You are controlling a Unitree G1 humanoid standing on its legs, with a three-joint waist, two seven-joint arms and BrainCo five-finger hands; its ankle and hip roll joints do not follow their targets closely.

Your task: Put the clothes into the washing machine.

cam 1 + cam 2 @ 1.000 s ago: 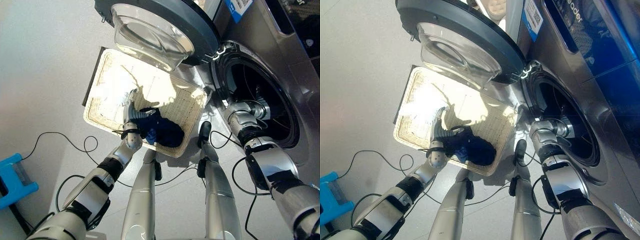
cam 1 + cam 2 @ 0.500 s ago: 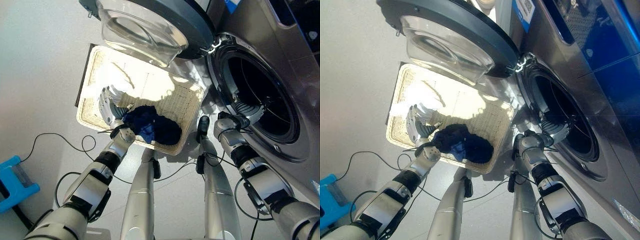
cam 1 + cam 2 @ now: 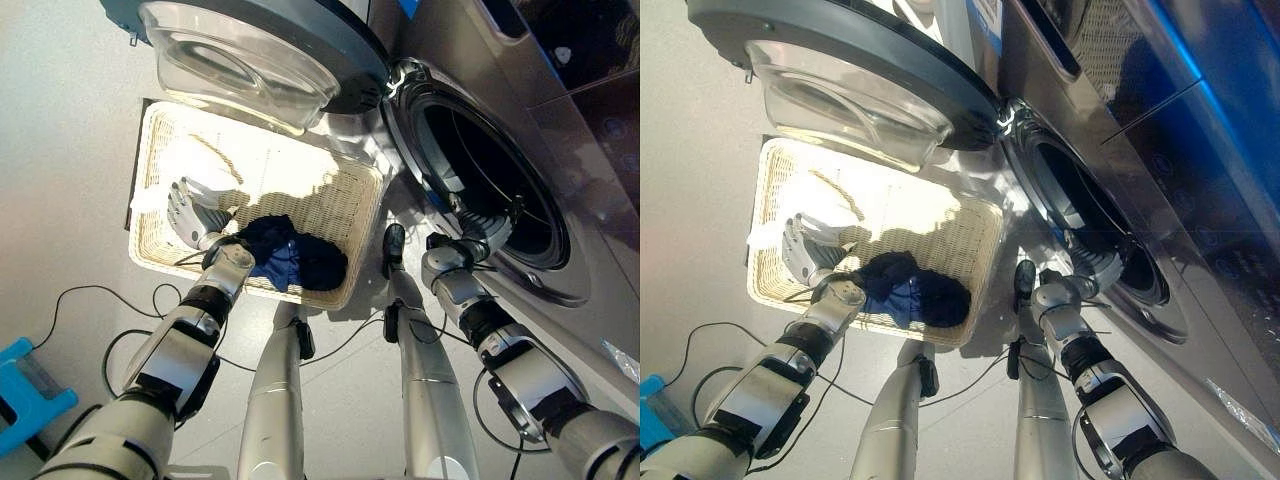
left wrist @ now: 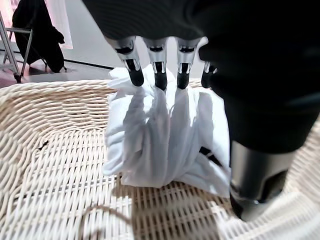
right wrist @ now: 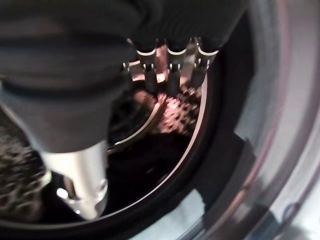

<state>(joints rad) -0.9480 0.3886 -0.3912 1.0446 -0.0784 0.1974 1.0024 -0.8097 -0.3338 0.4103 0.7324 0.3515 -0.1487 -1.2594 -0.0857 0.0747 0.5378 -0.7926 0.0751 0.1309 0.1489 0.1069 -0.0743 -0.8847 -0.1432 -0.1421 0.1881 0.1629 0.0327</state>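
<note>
We see a pale wicker basket (image 3: 345, 215) on the floor (image 3: 70, 150), just beside the front of the washing machine (image 3: 600, 240), whose round door (image 3: 250, 50) hangs open above the basket's far side. Two pieces of clothing lie in the basket: a crumpled white garment (image 4: 160, 135) toward its left end, and a dark blue garment (image 3: 290, 258) heaped against the near wall, close to the middle.

Our left hand (image 3: 190, 215) is inside the basket at the white garment. In the left wrist view its fingers (image 4: 159, 67) are spread and fairly straight, their dark tips right at the top of the white cloth — we cannot tell whether they press it, and nothing is gripped. The dark blue garment lies just to the right of this hand, apart from the fingers.

Our right hand (image 3: 480, 228) is at the lower rim of the washing machine's drum opening (image 3: 490, 170). In the right wrist view its fingers (image 5: 172, 67) hang relaxed and apart, pointing into the dark drum, and hold nothing — no cloth shows between them.

A blue box (image 3: 30, 380) sits on the floor at the far left, well apart from the basket.
</note>
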